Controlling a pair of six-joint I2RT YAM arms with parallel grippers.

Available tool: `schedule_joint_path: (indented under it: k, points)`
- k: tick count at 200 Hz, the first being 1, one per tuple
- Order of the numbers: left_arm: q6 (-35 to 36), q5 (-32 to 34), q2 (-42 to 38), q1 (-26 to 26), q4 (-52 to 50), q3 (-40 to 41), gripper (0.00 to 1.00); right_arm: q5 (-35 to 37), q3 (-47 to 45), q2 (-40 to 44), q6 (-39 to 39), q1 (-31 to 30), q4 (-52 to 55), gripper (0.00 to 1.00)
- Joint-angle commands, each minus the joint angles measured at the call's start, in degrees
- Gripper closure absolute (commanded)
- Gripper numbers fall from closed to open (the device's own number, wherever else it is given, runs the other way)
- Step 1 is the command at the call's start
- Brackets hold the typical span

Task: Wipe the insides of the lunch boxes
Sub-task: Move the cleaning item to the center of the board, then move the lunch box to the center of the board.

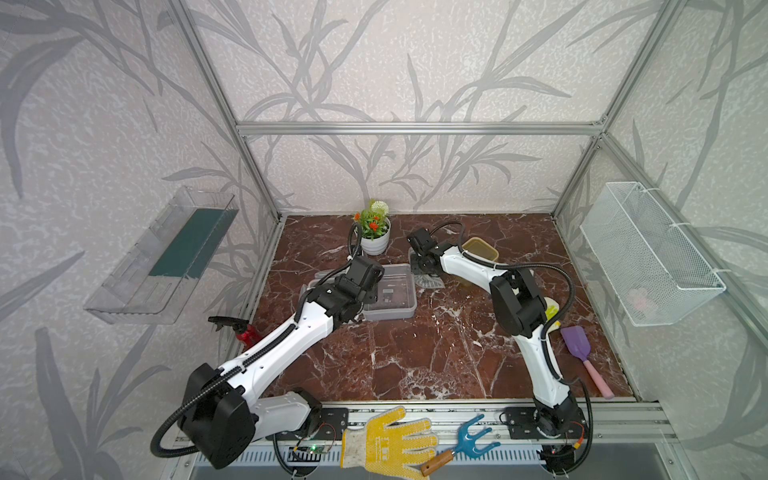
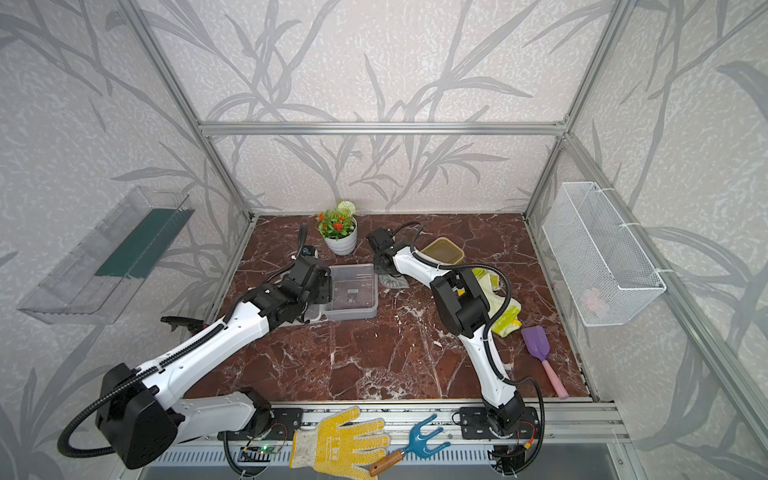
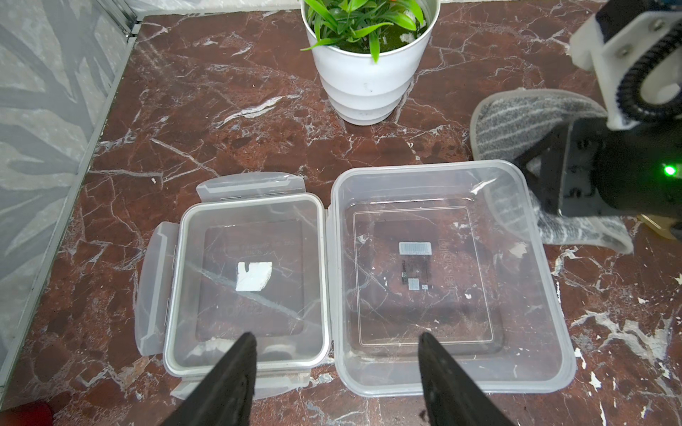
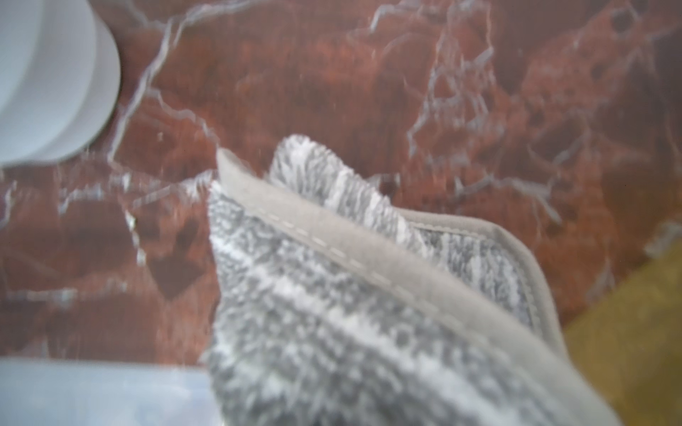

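Marble tabletop (image 1: 415, 353) fills the lower centre of both top views. Clear grey lunch box (image 3: 446, 273) sits open at centre-right of the left wrist view, its lid (image 3: 247, 280) flat and touching its left edge. Amber lunch box (image 2: 442, 250) stands upper centre in a top view, lid apparently open, partly behind the right arm. White flower pot (image 3: 369, 73) is just beyond the clear box.

Right gripper (image 1: 426, 272) is pinched on a grey striped cloth (image 4: 369, 295); the fingers themselves are hidden, but the cloth hangs lifted beside the clear box's upper-right corner. Left gripper (image 3: 337, 369) hovers spread over the seam between box and lid, holding nothing.

Risks, judged: box is light and unbraced, so a wiping stroke may shove it towards the pot. Trailing cloth could snag the rim and tip it. A shallow pinch may let the cloth slip.
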State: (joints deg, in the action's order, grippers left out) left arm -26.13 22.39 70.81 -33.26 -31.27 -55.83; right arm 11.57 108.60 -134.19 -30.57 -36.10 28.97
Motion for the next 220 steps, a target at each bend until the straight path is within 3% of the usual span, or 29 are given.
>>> schedule_joint_path:
  k: [1, 25, 46, 63, 94, 128, 190, 220]
  points:
    - [-0.85, 0.57, 0.11, 0.05, -0.42, -0.15, 0.32, -4.84, 8.50, -5.73, -0.38, -0.89, 4.01, 0.80]
    - [-1.20, -0.61, -0.01, 0.02, -0.24, -0.49, 0.32, -5.73, 26.08, -15.59, 0.14, -0.95, 13.61, 0.75]
    - [-1.49, -2.13, -0.27, -0.10, 0.62, -0.09, 0.32, -4.85, 39.13, -21.61, 0.50, -0.99, 21.46, 0.51]
    - [-1.90, -2.60, -0.36, -0.19, 0.85, 0.13, 0.32, -1.67, 41.68, -21.11, 1.18, -1.08, 24.52, 0.39]
    - [-1.71, -4.14, -0.33, -0.17, 2.60, 0.73, 0.32, 2.69, 31.51, -11.53, 1.90, -1.08, 20.32, 0.23]
    - [-1.25, -5.18, 1.17, -0.38, 3.35, -0.61, 0.32, 2.69, 24.98, -3.42, 3.81, -1.23, 17.72, 0.13]
    - [0.41, -6.00, 5.93, -2.28, 5.84, -4.80, 0.31, -0.19, 7.42, 14.10, 6.88, -0.67, 6.94, 0.02]
    - [2.60, -5.13, 8.60, -3.86, 7.61, -7.32, 0.29, 0.43, -7.81, 25.43, 8.42, 1.17, -1.50, 0.01]
